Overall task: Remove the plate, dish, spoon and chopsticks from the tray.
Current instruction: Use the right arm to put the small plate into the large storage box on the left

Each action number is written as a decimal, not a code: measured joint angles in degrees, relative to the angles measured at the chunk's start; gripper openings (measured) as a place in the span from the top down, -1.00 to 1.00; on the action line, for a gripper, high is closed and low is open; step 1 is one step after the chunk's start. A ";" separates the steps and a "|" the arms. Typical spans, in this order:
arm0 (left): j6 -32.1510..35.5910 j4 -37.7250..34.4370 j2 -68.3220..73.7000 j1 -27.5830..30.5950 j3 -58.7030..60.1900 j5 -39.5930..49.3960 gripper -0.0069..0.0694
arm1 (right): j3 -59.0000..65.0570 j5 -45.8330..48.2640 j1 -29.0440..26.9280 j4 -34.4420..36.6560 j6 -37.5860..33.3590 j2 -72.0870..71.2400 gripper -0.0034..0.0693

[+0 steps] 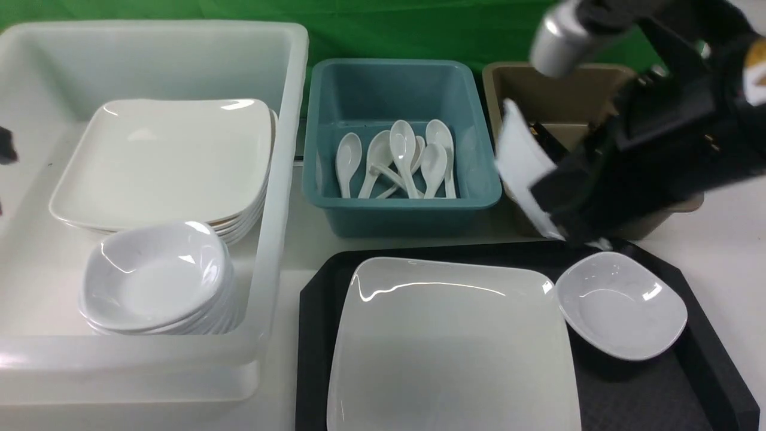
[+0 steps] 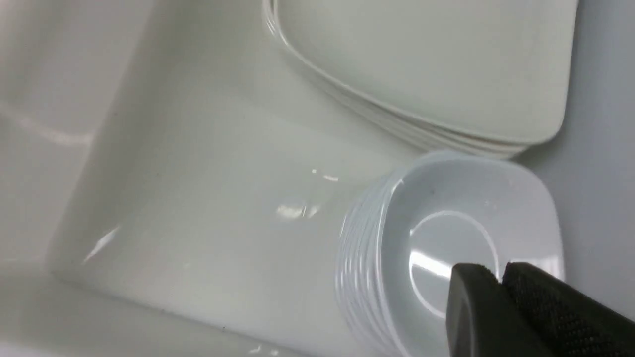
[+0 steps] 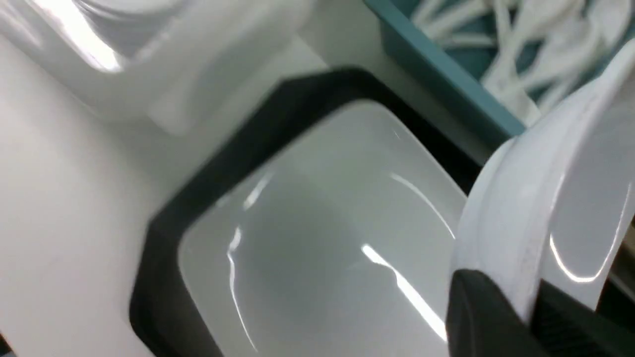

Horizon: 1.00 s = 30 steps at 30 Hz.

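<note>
All views together: right gripper [image 3: 531, 307] clamped on white dish [image 3: 516, 198], tilted, above tray; left gripper [image 2: 498, 277] fingertips together over white tub [image 1: 263, 311]; plate [image 1: 455, 353] on tray [image 1: 634, 395]; second dish [image 1: 622, 305] near tray's far right corner; spoons [image 1: 402, 149] in teal tub [image 1: 401, 212].

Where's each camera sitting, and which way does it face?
Front: between the arms, facing forward over the tub and tray; right arm large.
Left wrist: on the left arm, looking down into the tub; closed fingertips show.
Right wrist: on the right arm, looking down at the tray and plate; fingertips grip a dish.
Front and right wrist share the plate.
</note>
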 joint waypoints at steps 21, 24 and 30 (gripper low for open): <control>5.20 -11.71 0.00 13.35 0.00 -0.76 0.68 | -24.59 -23.44 19.19 1.91 -14.55 38.85 0.72; 5.20 -11.71 0.00 13.35 0.00 -0.76 0.68 | -24.59 -24.39 19.44 1.95 -15.12 41.78 0.72; 6.19 -11.85 0.00 13.35 0.00 -0.76 0.68 | -24.59 -24.80 19.74 1.95 -15.34 42.75 0.13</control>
